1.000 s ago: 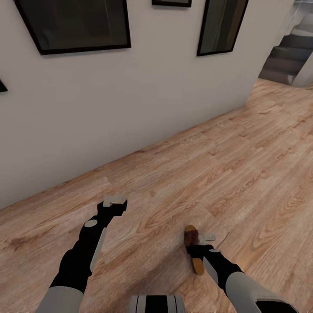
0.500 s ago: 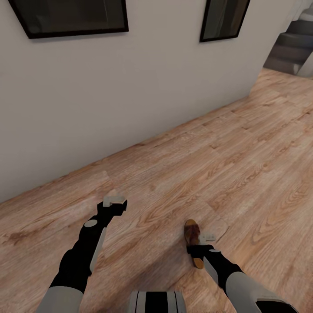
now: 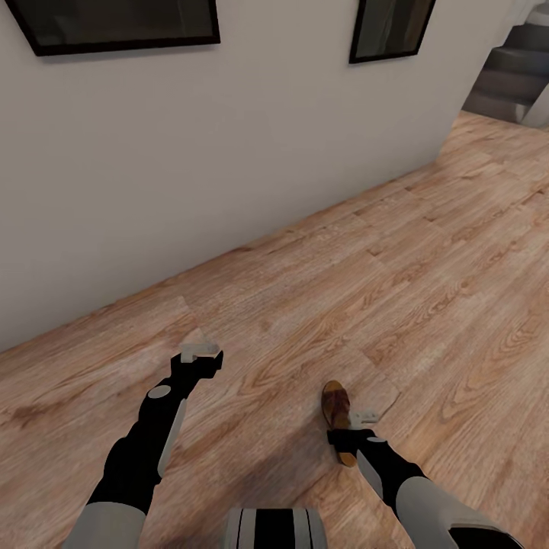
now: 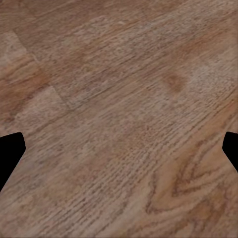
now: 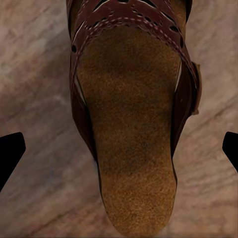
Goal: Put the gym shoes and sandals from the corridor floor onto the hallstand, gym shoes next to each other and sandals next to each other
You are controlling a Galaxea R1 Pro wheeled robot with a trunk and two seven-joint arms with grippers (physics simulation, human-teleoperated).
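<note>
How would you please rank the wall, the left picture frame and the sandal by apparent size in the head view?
1. Wall
2. Left picture frame, cropped by the view's edge
3. Sandal, partly hidden by the right arm

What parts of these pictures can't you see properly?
- Sandal: in the head view the right gripper and its arm cover the heel end; in the right wrist view the toe is cut off by the edge.
- Whether the sandal is gripped or lifted off the corridor floor: cannot tell.
- Framed pictures on the wall: cut off by the top edge.
- Stairs: cut off by the corner.
</note>
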